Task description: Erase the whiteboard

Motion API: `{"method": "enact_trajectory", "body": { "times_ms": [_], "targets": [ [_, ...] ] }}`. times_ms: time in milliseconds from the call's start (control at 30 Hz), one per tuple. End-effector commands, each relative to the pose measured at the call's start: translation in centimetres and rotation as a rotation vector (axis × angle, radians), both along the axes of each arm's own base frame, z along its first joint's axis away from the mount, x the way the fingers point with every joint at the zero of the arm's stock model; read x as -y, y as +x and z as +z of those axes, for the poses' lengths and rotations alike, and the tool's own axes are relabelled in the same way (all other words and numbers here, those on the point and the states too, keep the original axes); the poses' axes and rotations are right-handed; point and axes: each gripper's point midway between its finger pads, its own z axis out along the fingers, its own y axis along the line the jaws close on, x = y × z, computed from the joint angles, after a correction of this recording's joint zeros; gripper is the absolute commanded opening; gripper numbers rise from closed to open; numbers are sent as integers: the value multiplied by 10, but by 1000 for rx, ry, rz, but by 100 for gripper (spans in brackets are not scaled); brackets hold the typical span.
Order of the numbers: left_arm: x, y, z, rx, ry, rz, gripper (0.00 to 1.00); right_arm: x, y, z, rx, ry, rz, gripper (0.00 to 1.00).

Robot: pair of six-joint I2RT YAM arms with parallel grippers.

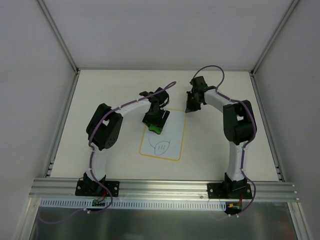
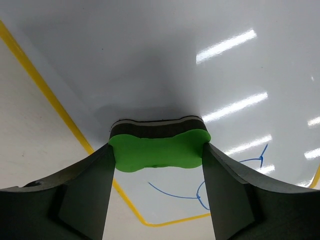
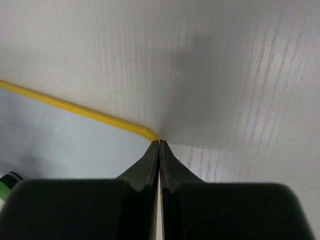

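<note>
Mid-desk lies the whiteboard [image 1: 172, 131], blue scribble [image 1: 161, 146] unwiped on its near half, left gripper [image 1: 153, 122] clamped on a green eraser [image 2: 159, 152] toward the far edge, right gripper [image 3: 159, 150] pinched together at its far-right corner, a thin hold that may slip and let the board skid.

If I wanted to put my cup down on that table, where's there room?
Bare table along the back wall, and between the whiteboard and the right arm. Crowded at the whiteboard's far edge: left hand with eraser, right hand.
</note>
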Motion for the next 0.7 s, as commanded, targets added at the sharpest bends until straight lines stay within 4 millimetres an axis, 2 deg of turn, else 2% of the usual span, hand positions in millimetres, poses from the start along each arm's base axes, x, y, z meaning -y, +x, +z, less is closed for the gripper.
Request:
{"method": "enact_trajectory", "body": {
  "times_ms": [0,67,133,200,233,267,333,467,667],
  "targets": [
    [-19,9,9,122,71,-87,25,3,8,6,22,-17,13,0],
    [-28,-7,9,131,112,-158,26,3,8,7,27,-19,20,0],
    [-23,-24,18,153,111,-217,26,3,7,6,28,-22,30,0],
    [-26,-44,13,120,96,-229,25,3,7,11,41,-20,38,0],
    [-25,-48,22,131,71,-217,24,3,8,11,48,-19,39,0],
    [-29,-56,16,119,60,-187,23,3,8,12,51,-17,41,0],
    [-27,-62,21,133,18,-169,22,3,7,14,56,-14,43,0],
    [-27,-71,6,131,-16,-145,22,0,5,14,57,4,47,0],
    [-20,-63,-12,145,-10,-171,22,0,1,10,55,9,53,0]
  ]
}}
